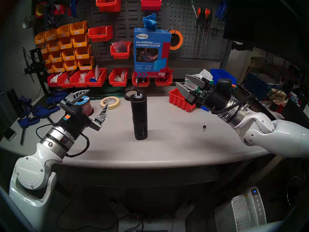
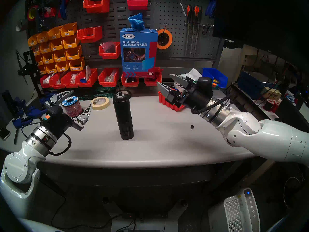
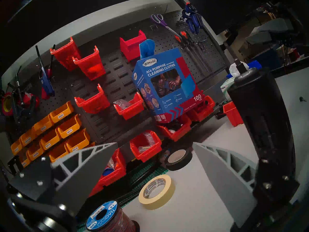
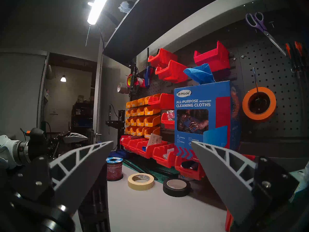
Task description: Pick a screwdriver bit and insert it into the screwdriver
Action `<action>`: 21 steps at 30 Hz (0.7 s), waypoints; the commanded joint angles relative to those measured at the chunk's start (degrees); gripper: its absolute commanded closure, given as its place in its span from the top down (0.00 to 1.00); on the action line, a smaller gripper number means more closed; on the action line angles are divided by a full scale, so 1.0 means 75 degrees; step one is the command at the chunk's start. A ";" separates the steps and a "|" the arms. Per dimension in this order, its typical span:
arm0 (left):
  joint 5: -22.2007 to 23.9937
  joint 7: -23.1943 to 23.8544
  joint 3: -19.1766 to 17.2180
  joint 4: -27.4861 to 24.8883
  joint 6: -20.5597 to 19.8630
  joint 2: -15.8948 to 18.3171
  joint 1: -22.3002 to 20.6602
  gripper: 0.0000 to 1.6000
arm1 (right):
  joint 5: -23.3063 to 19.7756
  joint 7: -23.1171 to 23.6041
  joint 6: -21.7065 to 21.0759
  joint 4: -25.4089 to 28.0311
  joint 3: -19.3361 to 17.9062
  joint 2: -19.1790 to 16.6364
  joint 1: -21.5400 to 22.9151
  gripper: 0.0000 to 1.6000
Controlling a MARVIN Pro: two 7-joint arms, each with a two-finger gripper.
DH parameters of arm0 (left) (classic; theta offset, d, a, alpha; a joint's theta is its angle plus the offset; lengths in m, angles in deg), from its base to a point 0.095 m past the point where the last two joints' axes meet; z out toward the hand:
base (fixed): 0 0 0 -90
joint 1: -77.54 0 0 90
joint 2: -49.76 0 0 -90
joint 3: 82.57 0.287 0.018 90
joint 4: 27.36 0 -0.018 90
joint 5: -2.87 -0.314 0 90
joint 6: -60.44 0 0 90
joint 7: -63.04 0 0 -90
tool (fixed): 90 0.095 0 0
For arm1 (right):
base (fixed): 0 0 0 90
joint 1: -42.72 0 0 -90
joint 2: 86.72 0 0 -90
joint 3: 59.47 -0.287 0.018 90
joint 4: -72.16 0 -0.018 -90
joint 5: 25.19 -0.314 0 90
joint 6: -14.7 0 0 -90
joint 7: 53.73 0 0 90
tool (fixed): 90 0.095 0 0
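My left gripper and right gripper gaped empty. The tall black column screwdriver stood mid-table, grey tabletop clear around it; a thin dark bit seemingly sat in its socket (nearby box: "UniMade").

Workshop: pegboard, parts bins.

bench: grey, frame center
screwdriver: upright, center
pin: right of center
masking tape, wire spool: upper left
red bin: upper right
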 commanded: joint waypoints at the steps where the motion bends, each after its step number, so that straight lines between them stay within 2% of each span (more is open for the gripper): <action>1: 0.0032 -0.0014 -0.0057 -0.0222 0.0120 -0.0005 -0.0067 1.00 | -0.0011 -0.0004 0.0064 0.0037 -0.0168 -0.0006 0.0171 1.00; 21: 0.0025 0.0006 -0.0059 -0.0222 0.0121 -0.0029 -0.0076 1.00 | -0.0032 0.0017 0.0064 0.0031 -0.0160 -0.0005 0.0179 1.00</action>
